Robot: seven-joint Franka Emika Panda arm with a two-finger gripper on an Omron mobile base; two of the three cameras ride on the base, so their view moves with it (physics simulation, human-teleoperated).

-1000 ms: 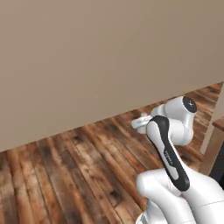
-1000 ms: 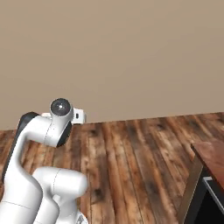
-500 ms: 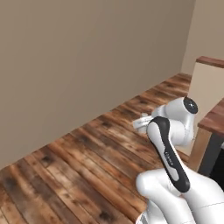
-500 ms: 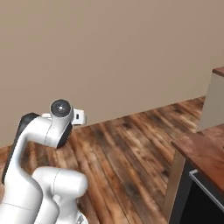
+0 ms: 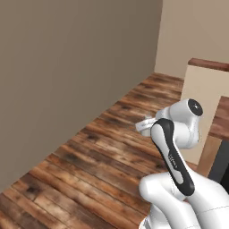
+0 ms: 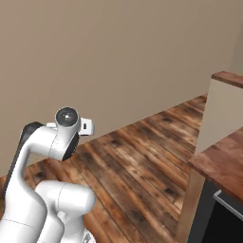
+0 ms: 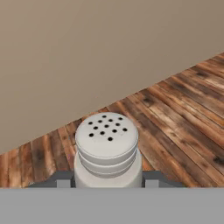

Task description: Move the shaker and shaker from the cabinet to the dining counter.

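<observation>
- Shaker (image 7: 107, 151) sits between the two dark fingertips (image 7: 61, 180) of the hand (image 7: 107, 181) in hand view, upright w/ respect to the camera, light-grey body, rounded cap w/ small dark holes facing the lens.
- Hand clenched on the shaker: fingertips show at both sides of its lower body, touching it.
- Behind the shaker in hand view: plain beige wall (image 7: 87, 52) above, dark wood plank floor (image 7: 175, 118) below, meeting along a slanted line.
- Left base view: white arm (image 5: 172, 152) w/ dark link rises at lower right, elbow folded; a small white part of the wrist pokes out left of the upper joint; hand itself hidden behind the arm, can't make out fingers there.
- Right base view: arm (image 6: 47, 156) at lower left, round dark joint cap on top, small white stub to its right.
- Counter (image 6: 223, 163) w/ reddish-brown wood top at right edge of right base view, cream side panel (image 6: 220, 109) rising behind it; dark opening below the top.
- Same counter (image 5: 221, 118) at right edge of left base view, near the arm.
- Shaker is in the air over the floor, not on the counter.
</observation>
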